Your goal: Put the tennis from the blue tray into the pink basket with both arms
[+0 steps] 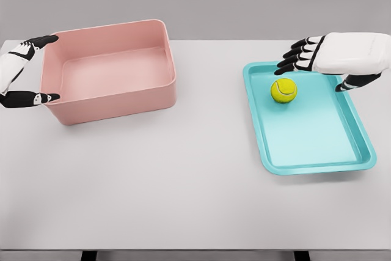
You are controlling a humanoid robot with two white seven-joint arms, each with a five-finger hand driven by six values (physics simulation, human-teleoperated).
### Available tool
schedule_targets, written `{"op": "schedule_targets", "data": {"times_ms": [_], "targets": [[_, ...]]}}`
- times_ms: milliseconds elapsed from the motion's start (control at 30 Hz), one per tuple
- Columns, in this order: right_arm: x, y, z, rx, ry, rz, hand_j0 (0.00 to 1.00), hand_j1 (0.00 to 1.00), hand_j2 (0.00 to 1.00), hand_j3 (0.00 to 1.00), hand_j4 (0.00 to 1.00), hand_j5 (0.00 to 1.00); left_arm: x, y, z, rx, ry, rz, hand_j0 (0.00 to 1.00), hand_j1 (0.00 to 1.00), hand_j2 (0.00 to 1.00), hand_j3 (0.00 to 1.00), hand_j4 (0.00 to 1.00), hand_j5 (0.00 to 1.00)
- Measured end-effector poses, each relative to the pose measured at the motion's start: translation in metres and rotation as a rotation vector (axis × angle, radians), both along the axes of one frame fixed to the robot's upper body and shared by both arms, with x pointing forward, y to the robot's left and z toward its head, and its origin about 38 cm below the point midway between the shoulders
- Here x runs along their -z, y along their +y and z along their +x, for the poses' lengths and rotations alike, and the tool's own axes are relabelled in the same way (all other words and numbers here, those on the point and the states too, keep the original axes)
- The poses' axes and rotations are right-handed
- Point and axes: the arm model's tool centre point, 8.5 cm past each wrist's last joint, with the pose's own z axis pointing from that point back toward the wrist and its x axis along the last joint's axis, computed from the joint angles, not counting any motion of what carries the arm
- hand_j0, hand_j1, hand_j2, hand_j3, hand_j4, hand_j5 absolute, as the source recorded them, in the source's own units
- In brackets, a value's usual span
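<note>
A yellow-green tennis ball [284,90] lies in the far part of the blue tray [360,148] on the right. My right hand [314,68] hovers above the tray's far end, just over and behind the ball, fingers spread and pointing left, thumb hanging down on the right, holding nothing. The pink basket [110,105] stands at the far left with nothing inside. My left hand [33,68] is at the basket's left wall, one finger near the top rim and another near the lower corner; it is spread and does not grip the wall.
The grey table [183,181] carries only the basket and the tray. A wide bare stretch lies between them and toward the front edge.
</note>
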Motion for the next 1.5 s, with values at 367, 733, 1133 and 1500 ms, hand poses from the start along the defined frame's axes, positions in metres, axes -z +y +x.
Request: {"op": "schedule_targets", "data": {"times_ms": [367,733,1133,1500], "targets": [[-0.003,-0.028,0.033,0.3,0.208,0.3,0.99,0.99,0.99,0.99,0.99,0.99,0.005,-0.003,-0.008,0.018,0.028,-0.118,1.0,1.0,1.0,1.0,1.0,1.0],[0.081,-0.037,0.101,0.564,0.338,0.252,0.98,0.98,0.98,0.98,0.98,0.98,0.03,-0.027,-0.029,0.151,0.263,-0.364,1.0,1.0,1.0,1.0,1.0,1.0],[0.123,-0.003,0.111,0.528,0.401,0.189,0.99,0.99,0.99,0.99,0.99,0.99,0.096,-0.022,-0.08,0.106,0.545,-0.498,1.0,1.0,1.0,1.0,1.0,1.0],[0.14,-0.002,0.112,0.542,0.431,0.164,0.99,0.99,0.99,0.99,0.99,0.99,0.104,-0.025,-0.087,0.11,0.579,-0.507,1.0,1.0,1.0,1.0,1.0,1.0]]}}
